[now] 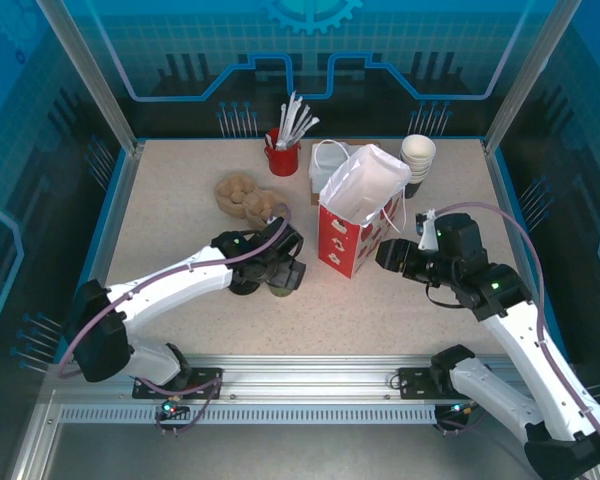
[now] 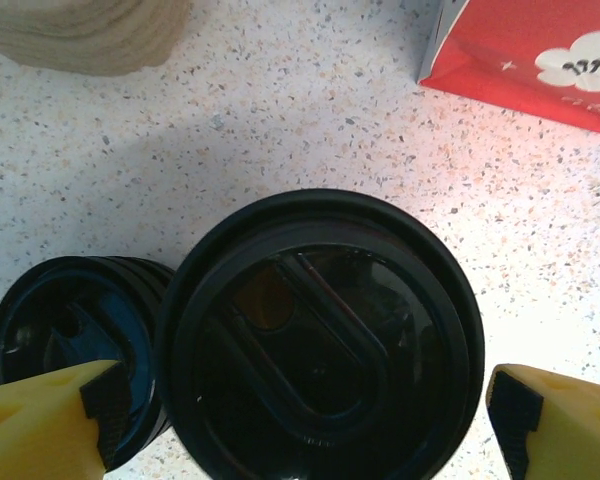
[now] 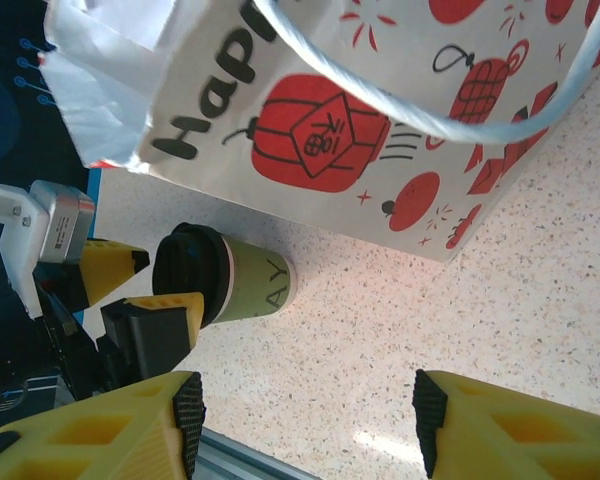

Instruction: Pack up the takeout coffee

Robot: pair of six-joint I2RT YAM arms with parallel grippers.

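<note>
A speckled table [image 1: 180, 225] seen from above, with a paper bag [image 1: 355, 215] standing upright near its middle. The bag is red and white, printed with lanterns and blossoms. Its mouth is open and its cord handles are loose.

The coffee [image 3: 242, 285] stands on the table outside the bag, to the bag's left in the top view and a little nearer the arm bases than the bag. It is upright, an olive cup closed by a black lid.

The left gripper [image 2: 305, 425] hangs over the coffee, left of the bag. Its jaws are spread wide, one yellow finger on each side of the lid. A thin gap shows between each pad and the lid's rim, so the cup is not held.

A squat lid stack [image 2: 60, 340] sits just beyond the coffee on the side away from the bag. Whether the two touch cannot be told.

The right gripper [image 3: 310, 415] hovers well above the table at the bag's right side, pointing toward it. Its jaws stand well apart, with bare table between them.

Behind the bag on its right stands a stack of white-rimmed cups [image 1: 418, 158]. Behind the bag on its left is a red pot [image 1: 282, 158] of white sticks. A lumpy tan stack [image 1: 242, 195] lies left of the bag, farther back than the coffee.
</note>
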